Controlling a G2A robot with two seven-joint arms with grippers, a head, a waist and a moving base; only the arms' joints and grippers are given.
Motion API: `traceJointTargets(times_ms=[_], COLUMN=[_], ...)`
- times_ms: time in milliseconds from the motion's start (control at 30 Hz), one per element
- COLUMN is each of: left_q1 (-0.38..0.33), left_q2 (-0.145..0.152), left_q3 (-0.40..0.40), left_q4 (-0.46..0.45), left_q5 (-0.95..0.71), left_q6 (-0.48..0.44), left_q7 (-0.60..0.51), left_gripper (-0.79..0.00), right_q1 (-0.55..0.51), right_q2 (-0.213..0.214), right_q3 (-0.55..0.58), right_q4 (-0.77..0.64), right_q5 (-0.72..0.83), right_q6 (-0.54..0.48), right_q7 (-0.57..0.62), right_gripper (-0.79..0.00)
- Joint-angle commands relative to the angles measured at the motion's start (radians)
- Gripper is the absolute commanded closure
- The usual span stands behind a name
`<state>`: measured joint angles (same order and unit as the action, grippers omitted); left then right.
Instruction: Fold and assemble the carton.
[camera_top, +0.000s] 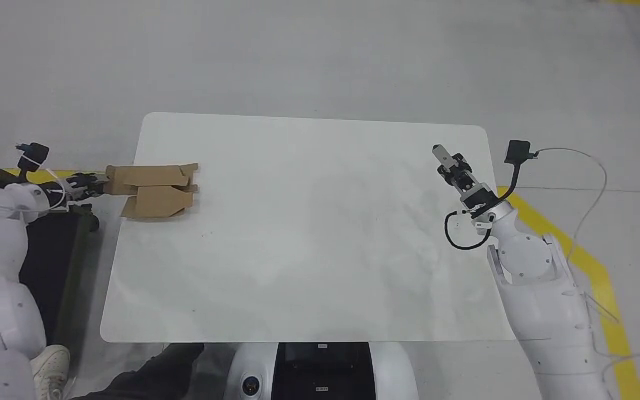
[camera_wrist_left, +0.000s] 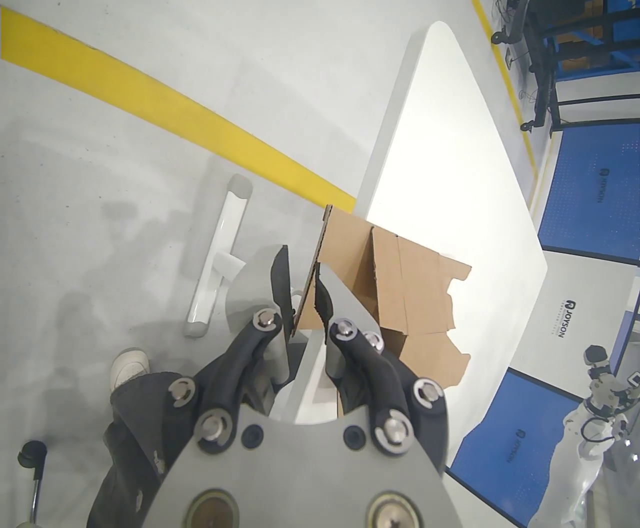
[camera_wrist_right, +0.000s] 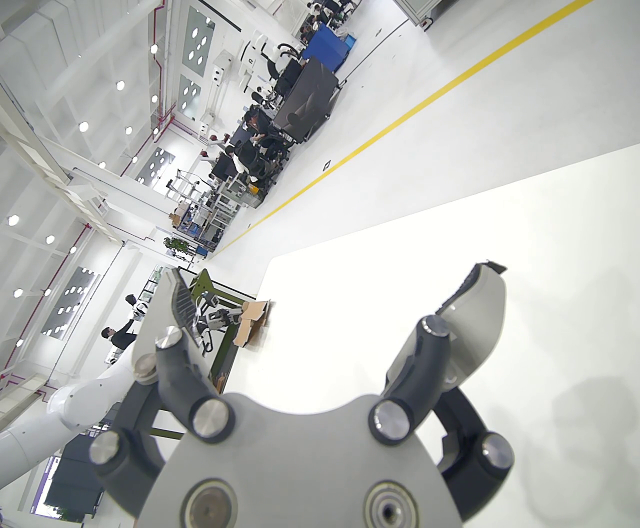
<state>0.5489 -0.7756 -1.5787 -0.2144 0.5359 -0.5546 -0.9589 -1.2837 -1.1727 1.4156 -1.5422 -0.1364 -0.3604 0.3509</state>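
1. My left gripper (camera_wrist_left: 301, 280) is closing on the brown carton (camera_wrist_left: 410, 300), not yet pinching the one thin flap edge between both fingers.
2. The carton lies unassembled at the left edge of the counter (camera_top: 320, 250), one end overhanging.
3. My right gripper (camera_wrist_right: 332, 272) is spread wide, holding nothing, above the counter's right side, well apart from the carton.

carton (camera_top: 158, 190): brown corrugated blank, collapsed roughly flat and unassembled, with notched flaps pointing inward over the table (camera_top: 300, 260), lying at the table's left edge near the far corner, one end overhanging that edge and standing between the left gripper's (camera_wrist_left: 301, 262) fingers.
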Motion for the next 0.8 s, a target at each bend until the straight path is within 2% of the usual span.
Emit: traceJointTargets(times_ms=[0, 233, 500, 567, 667, 767], left_q1=[-0.002, -0.007, -0.007, -0.008, -0.013, -0.02], left_q2=[-0.002, -0.006, -0.013, -0.015, -0.016, -0.012], left_q3=[0.005, 0.025, 0.051, 0.057, 0.061, 0.058], left_q4=[0.001, 0.002, 0.001, 0.003, 0.005, 0.011], left_q5=[-0.002, 0.0, 0.008, 0.008, 0.002, -0.017], left_q6=[-0.001, -0.01, -0.026, -0.025, -0.03, -0.041], left_q7=[-0.006, -0.013, -0.009, -0.008, -0.017, -0.042], left_gripper=[-0.142, -0.185, -0.151, -0.139, 0.0, 0.0], right_q1=[0.0, 0.0, 0.0, 0.0, 0.0, 0.0], right_q2=[0.0, 0.0, 0.0, 0.0, 0.0, 0.0], right_q3=[0.0, 0.0, 0.0, 0.0, 0.0, 0.0], right_q4=[0.0, 0.0, 0.0, 0.0, 0.0, 0.0], right_q5=[0.0, 0.0, 0.0, 0.0, 0.0, 0.0], right_q6=[0.0, 0.0, 0.0, 0.0, 0.0, 0.0], right_q7=[0.0, 0.0, 0.0, 0.0, 0.0, 0.0], right_gripper=[-0.785, -0.785, -0.785, -0.785, -0.785, -0.785])
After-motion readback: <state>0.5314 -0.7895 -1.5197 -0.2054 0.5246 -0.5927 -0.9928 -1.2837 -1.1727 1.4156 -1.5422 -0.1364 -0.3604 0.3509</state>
